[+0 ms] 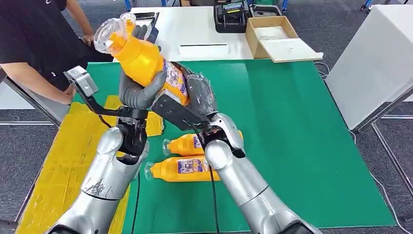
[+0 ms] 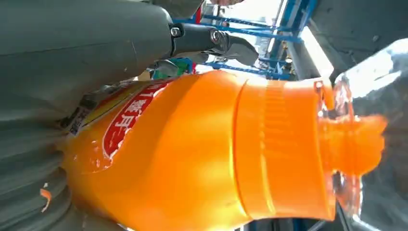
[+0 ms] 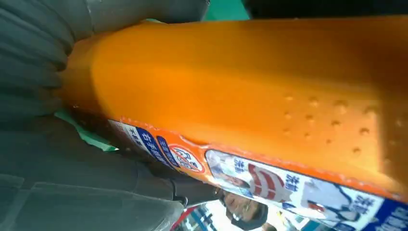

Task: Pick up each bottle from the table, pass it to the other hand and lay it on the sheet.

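Note:
An orange bottle point(image 1: 141, 56) with a clear cap is held in the air, tilted, cap toward the far left. My left hand point(image 1: 141, 90) grips its middle from below. My right hand point(image 1: 197, 92) holds its lower end and label. In the left wrist view the bottle point(image 2: 192, 154) lies against my left hand point(image 2: 72, 48). The right wrist view has the bottle's side point(image 3: 240, 82) pressed against my right hand point(image 3: 38, 48). Two more orange bottles point(image 1: 187, 145) point(image 1: 180, 168) lie on their sides on the green table point(image 1: 292, 136). The yellow sheet point(image 1: 63, 161) lies at the table's left.
A person point(image 1: 34, 39) in a black top stands at the far left, an arm near the sheet. Behind the green table a white table carries a cardboard box point(image 1: 272, 34) and a black device point(image 1: 231, 14). A white-covered table point(image 1: 375, 63) stands at the right.

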